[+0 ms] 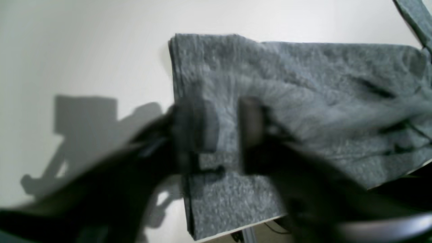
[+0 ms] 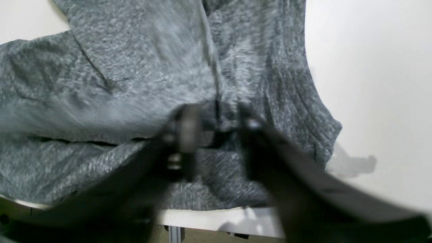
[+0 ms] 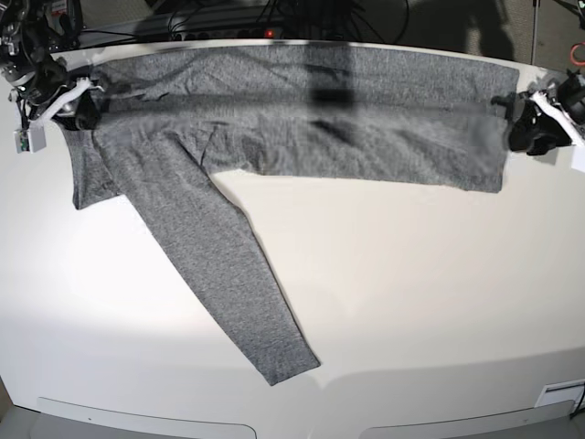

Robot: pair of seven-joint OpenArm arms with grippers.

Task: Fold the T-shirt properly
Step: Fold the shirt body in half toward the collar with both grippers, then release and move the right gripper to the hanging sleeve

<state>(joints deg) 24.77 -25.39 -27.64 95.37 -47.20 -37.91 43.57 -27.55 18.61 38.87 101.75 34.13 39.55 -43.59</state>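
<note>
The heather-grey T-shirt (image 3: pixel 366 137) lies as a long band across the far part of the white table (image 3: pixel 411 302). One long sleeve (image 3: pixel 219 256) runs diagonally toward the front. My left gripper (image 3: pixel 526 123) is at the band's right end. In the left wrist view my left gripper (image 1: pixel 229 131) has a blurred raised strip of the T-shirt (image 1: pixel 320 84) between its fingers. My right gripper (image 3: pixel 78 105) is at the band's left end. In the right wrist view my right gripper (image 2: pixel 219 131) is partly open around a seam of the T-shirt (image 2: pixel 118 67). A dark taut crease runs between the two grippers.
The table's far edge (image 2: pixel 209 219) runs just behind the shirt, with frame parts and cables (image 3: pixel 274 18) beyond it. White table surface spreads in front of the shirt on both sides of the sleeve.
</note>
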